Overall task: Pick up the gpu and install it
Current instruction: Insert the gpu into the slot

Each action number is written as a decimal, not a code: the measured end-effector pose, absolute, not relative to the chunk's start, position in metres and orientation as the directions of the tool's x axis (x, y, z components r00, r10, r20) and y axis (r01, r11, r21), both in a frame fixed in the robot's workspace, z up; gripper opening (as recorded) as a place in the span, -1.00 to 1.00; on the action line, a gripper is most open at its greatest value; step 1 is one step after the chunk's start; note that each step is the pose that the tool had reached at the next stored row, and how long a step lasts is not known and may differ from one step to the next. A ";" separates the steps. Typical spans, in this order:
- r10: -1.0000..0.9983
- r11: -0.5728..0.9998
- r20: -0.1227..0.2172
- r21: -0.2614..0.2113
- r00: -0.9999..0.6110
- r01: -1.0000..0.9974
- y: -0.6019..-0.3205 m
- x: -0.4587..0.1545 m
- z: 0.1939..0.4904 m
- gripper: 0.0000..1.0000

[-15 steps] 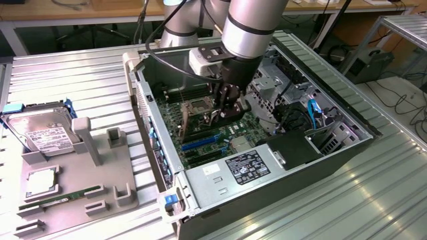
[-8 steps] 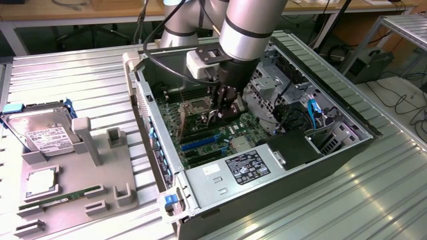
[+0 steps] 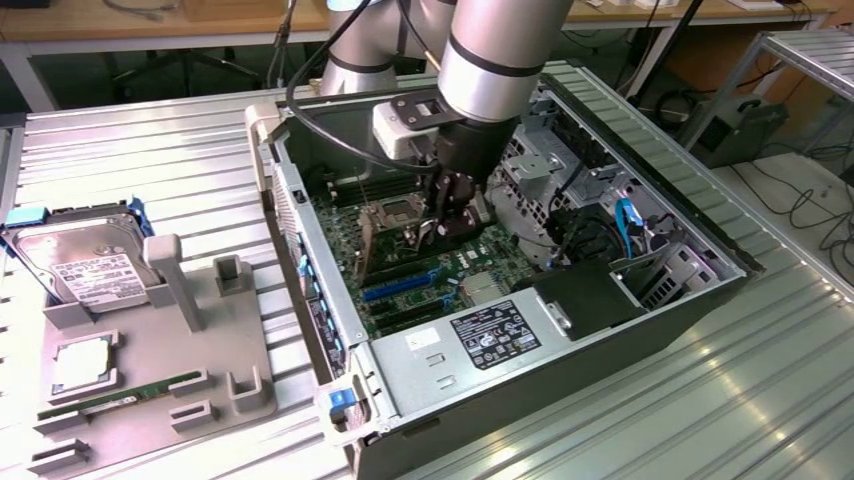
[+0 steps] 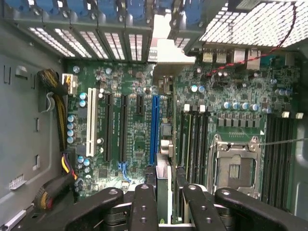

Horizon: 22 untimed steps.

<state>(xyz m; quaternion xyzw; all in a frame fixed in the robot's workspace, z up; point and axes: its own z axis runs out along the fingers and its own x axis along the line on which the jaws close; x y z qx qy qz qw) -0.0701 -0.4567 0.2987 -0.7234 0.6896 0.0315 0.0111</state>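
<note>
On a ribbed metal tabletop point(image 3: 747, 400), reaching down into an open desktop computer case point(image 3: 694, 300) lying on its side, with the gripper point(image 3: 447, 222) hanging low over the motherboard point(image 3: 400, 260), between the CPU socket point(image 3: 396, 211) and the drive cage on the exterior view's right. Clamping, as far as the wrist view shows, on the gpu point(image 4: 164, 169): jaws pressing in from both sides on a thin card seen edge-on, running out from between the black fingers point(image 4: 144, 202) toward the rear slot openings. Holding that card just beside the long blue expansion slot point(image 4: 154, 126) and roughly parallel to it, on the side nearer the RAM slots point(image 4: 192, 139); whether hovering above the board or touching it, not possible to tell. Judging progress: pick-up done, carrying into the case done, lining up with the slot well along, seating and letting go not yet showing. Sitting well apart on the exterior view's left, outside the case, a grey parts fixture point(image 3: 160, 370) keeping the hard drive point(image 3: 87, 268), a processor chip point(image 3: 83, 365) and a green RAM stick point(image 3: 123, 395), all untouched
</note>
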 end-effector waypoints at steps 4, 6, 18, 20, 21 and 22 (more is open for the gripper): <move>-0.997 -0.049 -0.060 0.028 0.047 -0.998 -0.457 -0.070 0.299 -0.47; -0.998 -0.048 -0.053 0.028 0.046 -0.998 -0.457 -0.070 0.299 -0.47; -0.998 -0.046 -0.048 0.028 0.044 -0.999 -0.457 -0.076 0.297 -0.47; -0.998 -0.046 -0.048 0.028 0.044 -0.999 -0.457 -0.076 0.297 -0.47; -0.998 -0.046 -0.048 0.028 0.044 -0.999 -0.457 -0.076 0.297 -0.47; -0.998 -0.046 -0.048 0.028 0.044 -0.999 -0.457 -0.076 0.297 -0.47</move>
